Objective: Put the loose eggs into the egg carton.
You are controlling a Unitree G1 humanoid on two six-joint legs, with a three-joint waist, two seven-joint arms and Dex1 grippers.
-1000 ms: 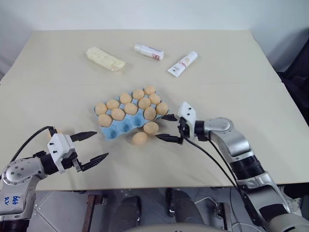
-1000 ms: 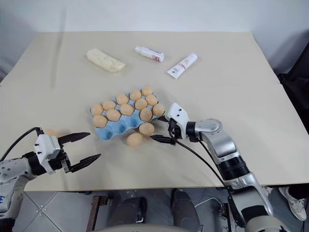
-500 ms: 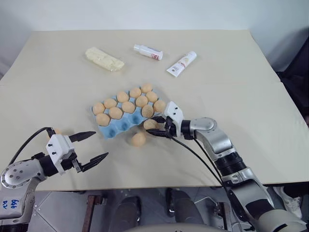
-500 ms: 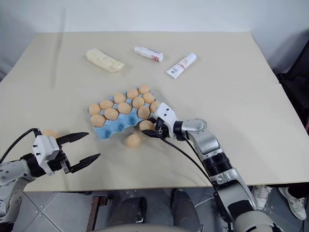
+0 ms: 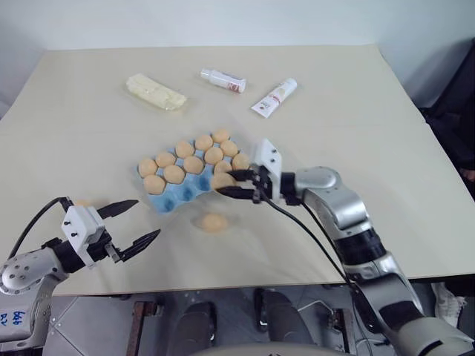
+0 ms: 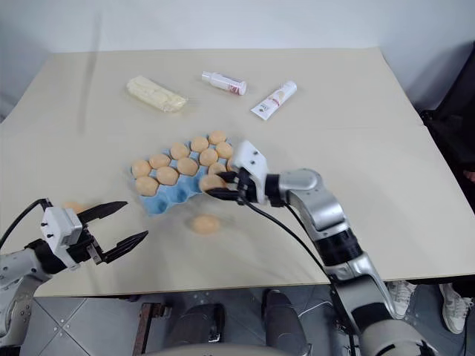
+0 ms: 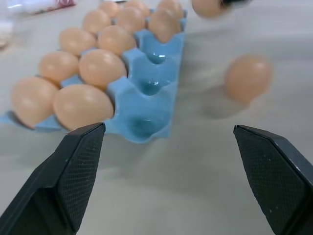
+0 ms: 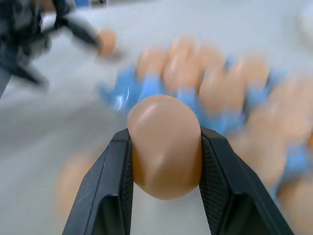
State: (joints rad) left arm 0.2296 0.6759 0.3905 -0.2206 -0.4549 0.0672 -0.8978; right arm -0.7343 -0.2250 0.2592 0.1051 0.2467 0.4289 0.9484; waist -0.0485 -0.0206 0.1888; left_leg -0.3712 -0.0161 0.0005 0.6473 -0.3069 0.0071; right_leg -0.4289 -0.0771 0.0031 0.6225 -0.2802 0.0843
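While the carton [image 5: 178, 185] sits near the middle of the table [image 5: 356, 119], its back two rows hold eggs and its front row, the one nearest the robot, shows three bare blue cups [image 7: 146, 88] in the left wrist view. Twelve eggs can be counted in the cups from the head views, the rear ones [image 5: 211, 144] packed close together and touching their neighbours. The right gripper [image 5: 236, 184] is clamped on one egg [image 5: 221, 180], held between its two black fingers [image 8: 113, 181] above the carton's near right end, clear of the cups. In the right wrist view that egg fills the gap between the pads, with the carton blurred beyond it. Another egg [image 5: 214, 222] lies loose on the table just in front of the carton, apart from it and from both grippers. A further one [image 6: 73, 207] rests on the table near the left edge, beside the left arm. The left gripper [image 5: 133, 223] hangs over the table's front left part, its fingers spread wide with nothing between them, pointing toward the carton. At the far side lie a pale yellow block [image 5: 155, 91], a small white bottle [image 5: 223, 80] and a white tube [image 5: 274, 97], all well apart from the carton.
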